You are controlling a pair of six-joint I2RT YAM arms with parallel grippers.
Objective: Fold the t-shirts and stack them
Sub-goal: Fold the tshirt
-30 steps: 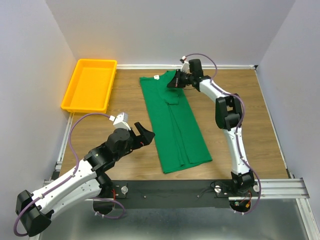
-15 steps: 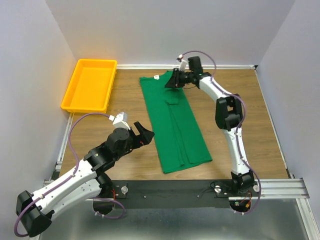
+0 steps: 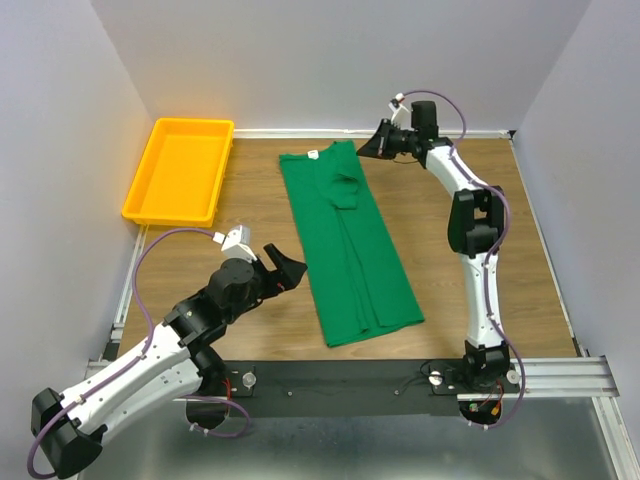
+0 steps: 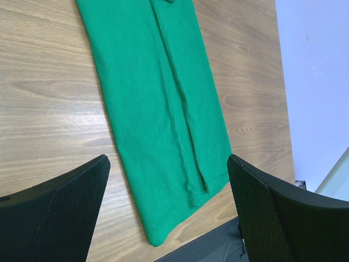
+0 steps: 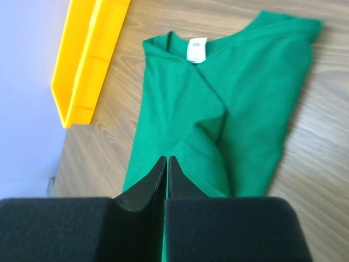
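surroundings: wooden table [image 3: 435,199] boxed in by pale walls; yellow tray [image 3: 180,170] sits at the far left corner, well apart from the cloth
left gripper [image 3: 287,262]: fingers spread wide and gripping nothing, poised just off the shirt's left edge about halfway down; from its own camera the two black fingers [image 4: 60,213] frame the hem end
right gripper [image 3: 368,148]: fingers pressed together on nothing, raised near the back wall, off to the right of the collar end
t-shirt [image 3: 350,250] place: flat on the wood in the middle of the table, between the two arms, collar toward the back wall and hem toward the arm bases
t-shirt look: plain emerald green, folded lengthwise into a long narrow strip that slants a little to the right toward the hem; a folded edge runs down its length and a sleeve is tucked in over the chest
neck label [image 5: 197,49]: small, white, showing inside the collar
change: a second ago the right gripper sat over the shirt's far right shoulder; it has since drawn back to the right, clear of the cloth; left arm has hardly shifted, and the shirt lies as it did
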